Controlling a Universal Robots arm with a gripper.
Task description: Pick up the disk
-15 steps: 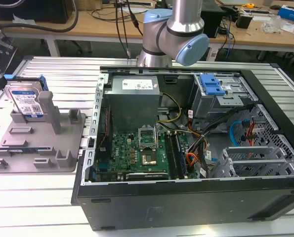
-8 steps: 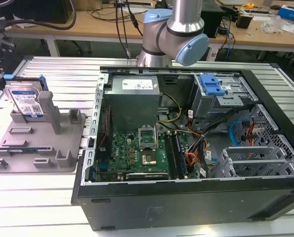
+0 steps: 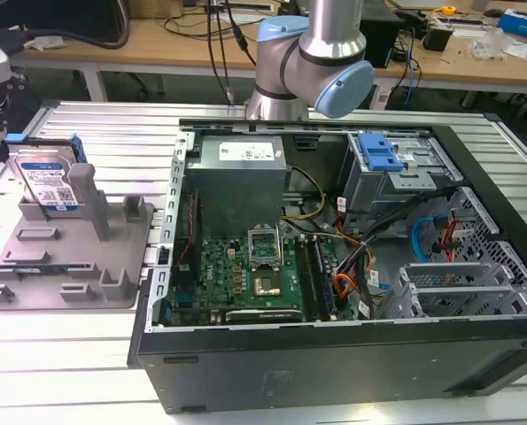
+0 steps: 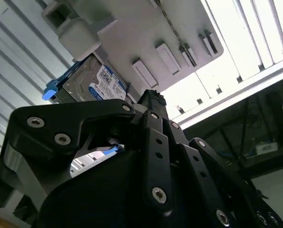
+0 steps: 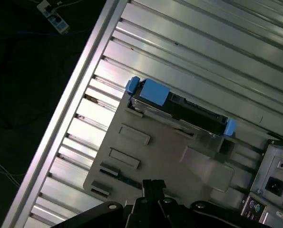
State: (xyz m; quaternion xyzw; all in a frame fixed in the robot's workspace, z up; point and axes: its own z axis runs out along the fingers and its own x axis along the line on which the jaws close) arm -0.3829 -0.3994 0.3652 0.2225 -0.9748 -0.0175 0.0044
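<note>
Judging from how things lie, the approach is the step in hand; no grasp has been made.

Position of the work: the disk (image 3: pixel 49 181) stands on edge in the grey holder (image 3: pixel 86 266) on the table (image 3: pixel 112 133), at the exterior view's left, well apart from the open computer case (image 3: pixel 334 292). Its label faces outward and its blue rails (image 3: pixel 77 149) show at the upper corners. An upright post (image 3: pixel 86 190) of the holder stands just beside it. The arm (image 3: pixel 316 53) rises behind the case.

Position of the tool: in both wrist views the gripper (image 4: pixel 152 95) (image 5: pixel 153 184) hangs above the holder, apart from the disk and touching nothing. The jaws appear drawn together at the tips and hold nothing. In the first wrist view the disk is seen from above along its top edge, and the tips lie over the holder's flat base, to one side of the disk, not over it.

Assessment: a grasp calls for the jaws to part wider than the disk is thick, to be brought over its top edge astride the two flat faces, and to be kept clear of the post. The hold should fall on the metal body, not on the rails.
</note>
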